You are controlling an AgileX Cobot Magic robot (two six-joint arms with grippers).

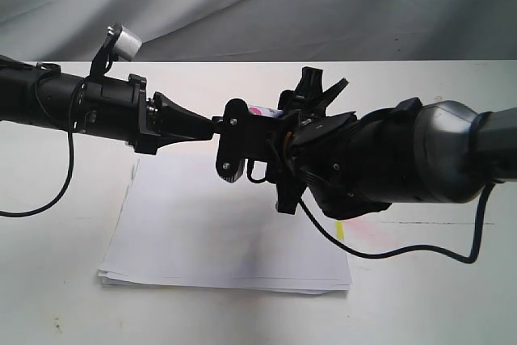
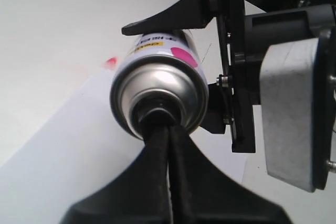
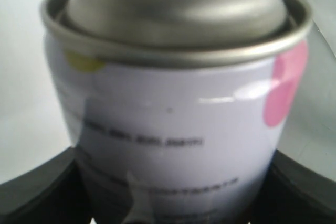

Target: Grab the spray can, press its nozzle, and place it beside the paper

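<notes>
The spray can [image 1: 263,109] is held sideways in the air above the paper [image 1: 226,236], and only a sliver of its white label shows in the exterior view. My right gripper [image 1: 252,121] is shut on the can's body [image 3: 173,129], one black finger on each side. In the left wrist view the silver can [image 2: 157,77] shows a pink dot and a yellow mark, with its top facing the camera. My left gripper [image 2: 167,128] is shut, its joined tips pushed against the black nozzle [image 2: 152,113]. A small yellow tab [image 1: 340,230] sticks out at the paper's right edge.
The white table [image 1: 452,296] lies below both arms. A black cable [image 1: 388,252] hangs from the right arm over the paper's right edge, and another [image 1: 48,199] loops under the left arm. A pink smear [image 2: 110,62] marks the table beside the paper.
</notes>
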